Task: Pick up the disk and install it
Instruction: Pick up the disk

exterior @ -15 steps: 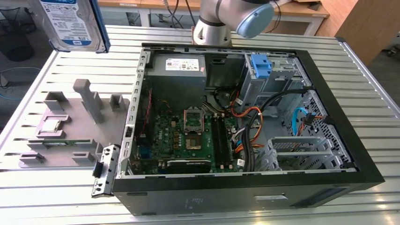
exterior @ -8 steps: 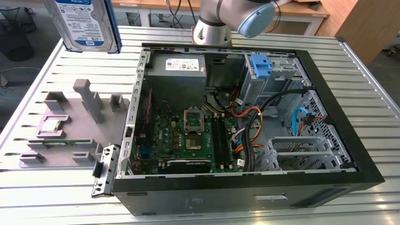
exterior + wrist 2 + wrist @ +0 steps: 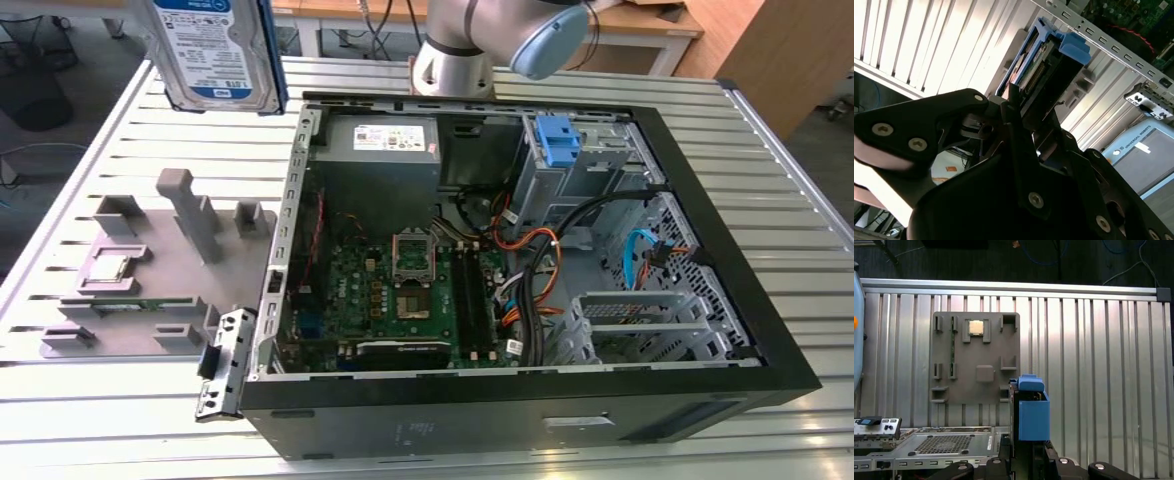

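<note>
Holding disk (image 3: 214, 50) aloft over table (image 3: 134, 150), on exterior view's left of case (image 3: 534, 395); gripper (image 3: 1031, 102) clamped on one end. Risks: long load pivots in jaws; tilted carrier snags case rim or cables (image 3: 541, 250).

Ribbed matt metal table (image 3: 134, 150) — disk (image 3: 214, 50) in glossy blue plastic

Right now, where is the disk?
The disk is up in the air at the exterior view's top left, held by the gripper above the table, just beyond the open computer case.
</note>
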{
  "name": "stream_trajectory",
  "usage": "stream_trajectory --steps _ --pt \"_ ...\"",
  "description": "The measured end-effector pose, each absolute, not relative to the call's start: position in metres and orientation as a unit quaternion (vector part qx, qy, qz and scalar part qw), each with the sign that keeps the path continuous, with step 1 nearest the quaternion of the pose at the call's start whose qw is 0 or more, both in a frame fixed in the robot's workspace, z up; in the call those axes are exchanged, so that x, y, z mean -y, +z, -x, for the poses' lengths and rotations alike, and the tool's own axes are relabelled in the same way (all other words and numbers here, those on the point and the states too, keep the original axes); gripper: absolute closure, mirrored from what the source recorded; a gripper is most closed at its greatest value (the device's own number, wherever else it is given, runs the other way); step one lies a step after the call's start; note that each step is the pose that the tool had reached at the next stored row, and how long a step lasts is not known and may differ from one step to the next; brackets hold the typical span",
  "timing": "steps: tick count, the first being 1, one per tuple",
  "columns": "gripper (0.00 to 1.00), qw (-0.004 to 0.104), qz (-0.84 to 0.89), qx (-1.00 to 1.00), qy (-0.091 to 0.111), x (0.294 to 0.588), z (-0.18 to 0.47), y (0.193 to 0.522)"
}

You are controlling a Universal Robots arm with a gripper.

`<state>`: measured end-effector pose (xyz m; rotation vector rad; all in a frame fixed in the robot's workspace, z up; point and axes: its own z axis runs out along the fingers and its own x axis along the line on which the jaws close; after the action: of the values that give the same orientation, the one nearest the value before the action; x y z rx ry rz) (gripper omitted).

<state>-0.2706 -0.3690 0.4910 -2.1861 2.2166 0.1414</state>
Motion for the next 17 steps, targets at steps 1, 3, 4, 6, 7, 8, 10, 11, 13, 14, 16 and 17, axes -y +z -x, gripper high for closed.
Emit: stream_trajectory --steps 1,3,4,6,7,8,10,11,13,14,16,17 --pt "0.65 0.013 0.701 -0.711 0.045 0.369 0.267 0.491" --pt "0.65 0.013 0.701 -0.711 0.045 0.369 0.259 0.491" --pt "0.65 0.013 0.701 -0.711 0.045 0.369 0.255 0.491" --pt "0.65 0.013 0.701 -0.711 0.045 0.369 0.248 0.491" --pt "0.65 0.012 0.701 -0.711 0.045 0.369 0.244 0.491" --pt "0.65 0.013 0.701 -0.711 0.045 0.369 0.241 0.491" --pt "0.65 0.013 0.701 -0.711 0.045 0.369 0.233 0.491" --pt "0.65 0.013 0.701 -0.711 0.045 0.369 0.229 0.491" --pt "0.65 0.012 0.701 -0.711 0.045 0.369 0.222 0.491" --pt "0.65 0.013 0.701 -0.711 0.045 0.369 0.218 0.491" --pt "0.65 0.012 0.701 -0.711 0.045 0.369 0.211 0.491" --pt "0.65 0.012 0.701 -0.711 0.045 0.369 0.207 0.491"
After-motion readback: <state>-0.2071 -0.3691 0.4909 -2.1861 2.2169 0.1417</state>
